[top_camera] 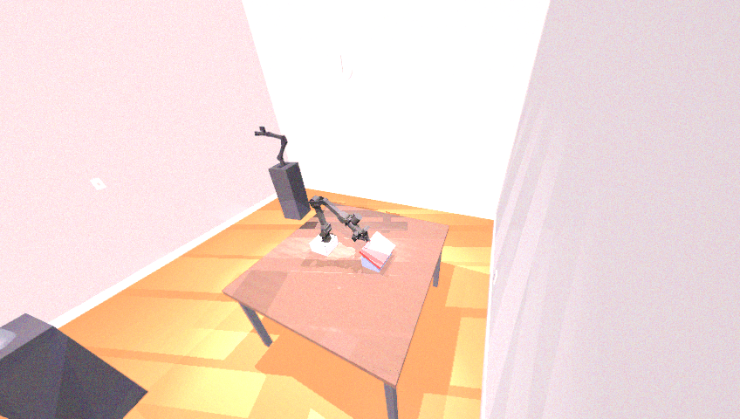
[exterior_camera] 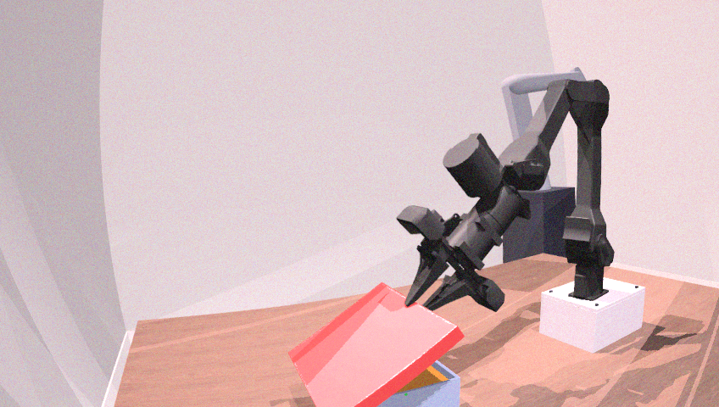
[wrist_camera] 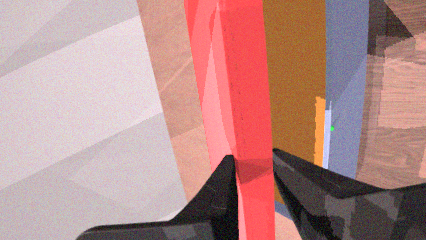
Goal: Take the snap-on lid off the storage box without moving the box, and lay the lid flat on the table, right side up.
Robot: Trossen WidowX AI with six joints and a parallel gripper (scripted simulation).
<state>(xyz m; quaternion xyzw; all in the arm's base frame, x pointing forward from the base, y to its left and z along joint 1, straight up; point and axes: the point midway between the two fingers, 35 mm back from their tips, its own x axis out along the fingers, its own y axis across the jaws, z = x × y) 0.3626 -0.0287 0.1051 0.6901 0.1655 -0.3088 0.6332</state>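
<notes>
The red lid [top_camera: 378, 248] [exterior_camera: 378, 342] [wrist_camera: 250, 100] is tilted over the box, its edge on the robot's side raised and its top face up. The blue-grey storage box [top_camera: 372, 264] [exterior_camera: 443, 390] [wrist_camera: 345, 75] stands on the table under it, and its orange-brown inside shows through the gap on the robot's side. My gripper [top_camera: 367, 240] [exterior_camera: 415, 306] [wrist_camera: 254, 157] is shut on the raised edge of the lid, one finger on its top face and one on the underside. The lid's far edge is cut off in the exterior view, so its contact with the box is unclear.
The wooden table [top_camera: 332, 305] [exterior_camera: 211, 348] carries the arm's white base block [top_camera: 323, 245] [exterior_camera: 590, 320], beside the box. A dark pedestal [top_camera: 291, 192] [exterior_camera: 534, 221] with another arm stands beyond the table's edge.
</notes>
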